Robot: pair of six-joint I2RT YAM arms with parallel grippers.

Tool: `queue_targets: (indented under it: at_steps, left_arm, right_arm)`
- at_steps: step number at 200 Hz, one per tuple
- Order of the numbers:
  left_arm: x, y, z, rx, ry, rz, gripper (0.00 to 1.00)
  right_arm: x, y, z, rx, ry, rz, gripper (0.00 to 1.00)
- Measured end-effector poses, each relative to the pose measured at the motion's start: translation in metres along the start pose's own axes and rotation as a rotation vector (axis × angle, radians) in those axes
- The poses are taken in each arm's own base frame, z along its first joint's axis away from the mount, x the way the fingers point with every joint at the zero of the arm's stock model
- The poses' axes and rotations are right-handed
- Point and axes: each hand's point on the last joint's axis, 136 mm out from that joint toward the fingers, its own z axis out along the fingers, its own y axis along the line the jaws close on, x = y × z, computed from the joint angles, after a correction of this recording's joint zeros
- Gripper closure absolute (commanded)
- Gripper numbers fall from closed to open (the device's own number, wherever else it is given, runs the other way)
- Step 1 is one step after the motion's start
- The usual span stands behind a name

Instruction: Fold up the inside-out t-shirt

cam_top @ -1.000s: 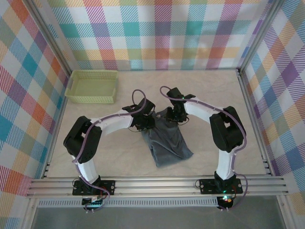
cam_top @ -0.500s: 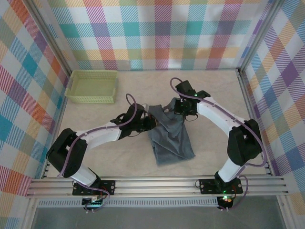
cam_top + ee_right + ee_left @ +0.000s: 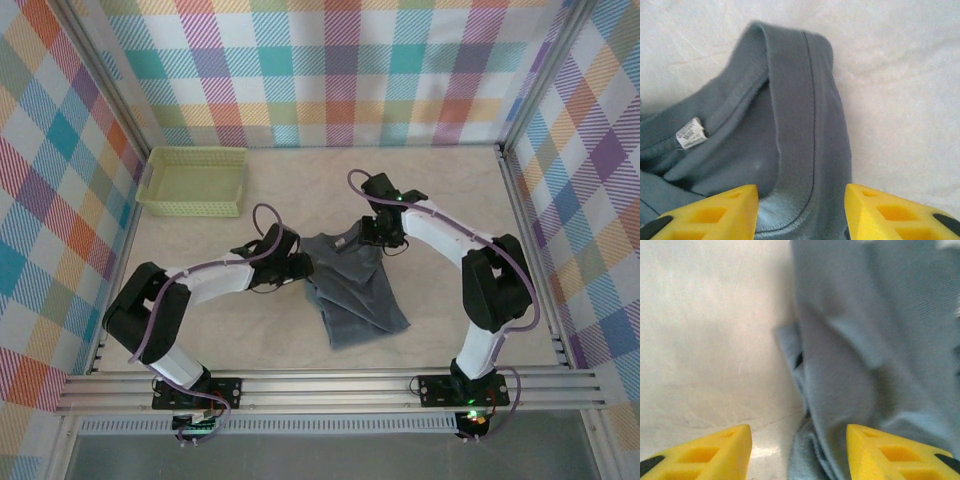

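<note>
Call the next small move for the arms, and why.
Probably move the left gripper up to the t-shirt's top left shoulder and close on it, with the right staying by the collar. The left gripper stands open over its left edge, the right gripper open over the collar, and the cloth rests on the table; its lower half looks fairly flat, but the top left shoulder needs a fresh grip.

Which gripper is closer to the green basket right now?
Left. The left gripper is at the t-shirt's left edge, on the basket's side. The right gripper is at the collar, farther right across the shirt.
</note>
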Motion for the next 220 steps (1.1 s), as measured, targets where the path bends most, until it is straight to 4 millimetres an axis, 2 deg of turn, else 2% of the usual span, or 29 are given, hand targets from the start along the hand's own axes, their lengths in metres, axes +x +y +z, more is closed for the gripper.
queue_targets:
  at_steps: [6, 33, 46, 59, 70, 83, 104, 127, 145, 158, 188, 205, 220]
  left_arm:
    - [-0.009, -0.005, -0.006, -0.01, -0.018, 0.018, 0.39]
    - [-0.05, -0.038, -0.023, -0.012, -0.084, 0.096, 0.36]
    - [-0.065, -0.053, -0.02, -0.009, -0.098, 0.127, 0.36]
    - [-0.072, -0.058, -0.009, -0.026, -0.089, 0.15, 0.37]
    - [-0.072, -0.057, 0.008, -0.055, -0.065, 0.164, 0.39]
    - [-0.067, -0.05, 0.026, -0.091, -0.028, 0.175, 0.45]
    - [-0.056, -0.037, 0.052, -0.148, 0.034, 0.186, 0.64]
    - [-0.052, -0.03, 0.06, -0.181, 0.057, 0.181, 0.86]
    - [-0.059, -0.033, 0.057, -0.183, 0.036, 0.177, 0.97]
    - [-0.066, -0.033, 0.055, -0.191, 0.014, 0.172, 1.0]
    - [-0.082, -0.025, 0.041, -0.214, -0.026, 0.144, 1.0]
    - [-0.092, -0.025, 0.032, -0.212, -0.048, 0.132, 1.0]
    - [-0.101, -0.028, 0.026, -0.206, -0.067, 0.126, 0.93]
  right_arm:
    - [-0.005, 0.002, -0.003, -0.003, -0.015, -0.007, 0.49]
    - [-0.027, 0.008, -0.008, -0.003, -0.062, -0.033, 0.5]
    - [-0.033, 0.007, -0.001, 0.007, -0.061, -0.039, 0.51]
    - [-0.034, 0.006, 0.012, 0.019, -0.041, -0.043, 0.52]
    - [-0.032, 0.003, 0.024, 0.031, -0.015, -0.05, 0.53]
    - [-0.032, 0.0, 0.039, 0.042, 0.012, -0.056, 0.59]
    - [-0.029, -0.001, 0.056, 0.052, 0.046, -0.068, 0.72]
    - [-0.032, 0.0, 0.062, 0.058, 0.054, -0.078, 0.89]
    - [-0.039, 0.003, 0.057, 0.055, 0.038, -0.078, 0.94]
    - [-0.044, 0.004, 0.053, 0.058, 0.023, -0.078, 0.96]
    - [-0.052, 0.004, 0.048, 0.07, 0.003, -0.083, 0.97]
    - [-0.057, 0.005, 0.043, 0.073, -0.007, -0.088, 0.91]
    - [-0.064, 0.007, 0.037, 0.071, -0.025, -0.097, 0.83]
